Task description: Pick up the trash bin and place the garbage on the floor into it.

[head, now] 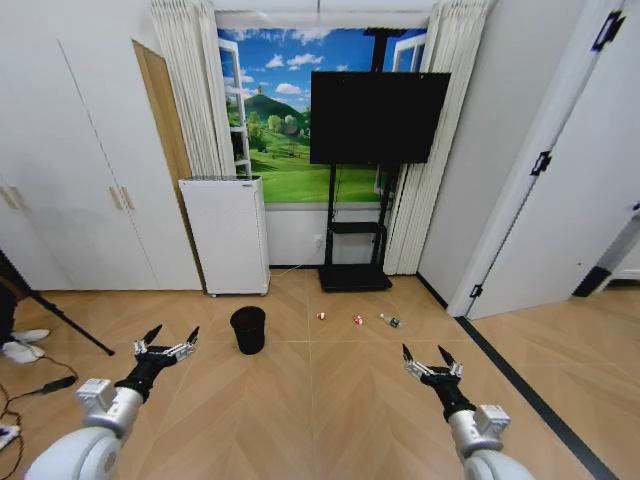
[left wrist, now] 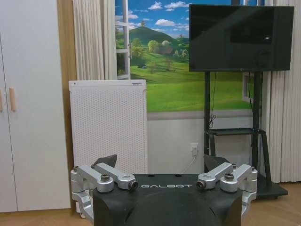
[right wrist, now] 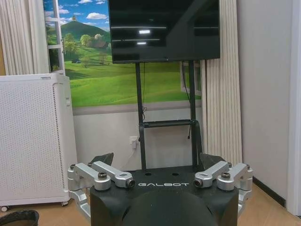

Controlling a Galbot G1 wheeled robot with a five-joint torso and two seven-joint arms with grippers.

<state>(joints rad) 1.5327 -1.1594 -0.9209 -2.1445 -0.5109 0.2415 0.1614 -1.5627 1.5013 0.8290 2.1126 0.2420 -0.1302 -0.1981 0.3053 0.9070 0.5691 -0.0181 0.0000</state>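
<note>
On the wood floor [head: 320, 400] in front of the robot stands the trash bin [head: 248, 329]; it is small, black and round, made of wire mesh, a bit narrower at the bottom, and it stands upright with its mouth open to the top; its dark rim also peeks in at a corner of the right wrist view [right wrist: 19, 218]. To its right, well apart from it, the garbage lies in a short row: a red-and-white wrapper [head: 321, 315], another red-and-white piece [head: 357, 319], and a tiny clear bottle [head: 389, 320] with a green label. Behind the bin stands a tall white box [head: 228, 235], and a black TV stand [head: 356, 276] sits by the wall; bare floor lies open between the robot and the bin. The left gripper [head: 168, 340] hangs low on the left, fingers spread wide, holding nothing; the right gripper [head: 430, 356] hangs low on the right, spread wide too.
</note>
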